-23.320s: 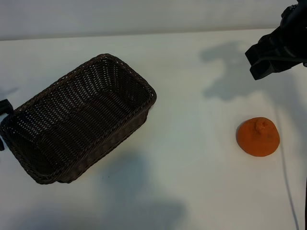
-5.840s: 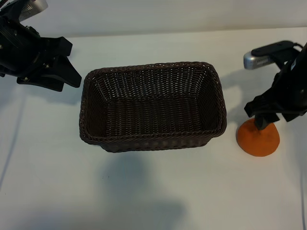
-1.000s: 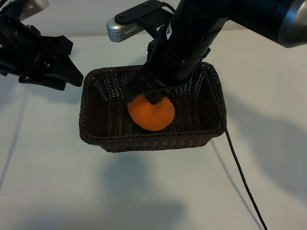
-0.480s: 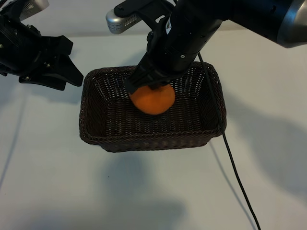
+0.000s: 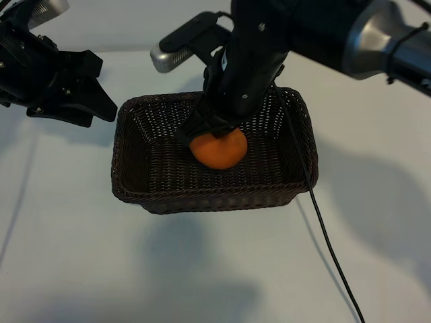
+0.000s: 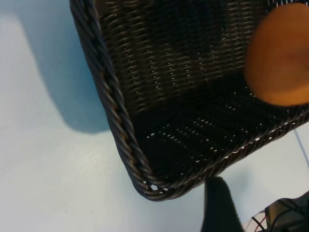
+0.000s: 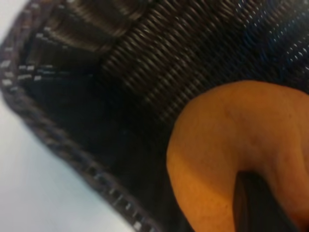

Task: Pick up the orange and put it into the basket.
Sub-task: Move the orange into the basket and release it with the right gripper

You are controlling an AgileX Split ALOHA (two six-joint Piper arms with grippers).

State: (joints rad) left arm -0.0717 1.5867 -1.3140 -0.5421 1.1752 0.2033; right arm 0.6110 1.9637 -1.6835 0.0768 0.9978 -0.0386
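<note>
White worktop [image 5: 222,269] fills the scene, bare and evenly lit, with the dark brown wicker basket [image 5: 135,195] standing near its middle, long side running across the exterior view. The right arm reaches in from the far right and hangs its right gripper [image 5: 214,131] over the basket's interior. Its fingers are drawn nearly together, pinching the top of the orange [image 5: 218,149], most likely at the small knob, though the gripper body hides the contact itself from outside; in the right wrist view one dark finger [image 7: 258,203] lies pressed against the fruit's skin.

What matters for the coming move is up and down. The orange hangs directly beneath the fingers, inside the rim's outline, roughly central along the basket's length and nearer the far wall than the near one. Whether its underside already rests on the woven floor or hangs a little above it I cannot tell; the left wrist view shows it against the far inner wall with dark weave below it. Judging from that, the release calls for little or no sideways shift, only a short lowering and a parting of the fingers, with the rounded fruit liable to roll a bit once freed.

The left gripper [image 5: 101,91] sits idle beside the basket's left end, just off the rim, fingers spread and holding nothing.
</note>
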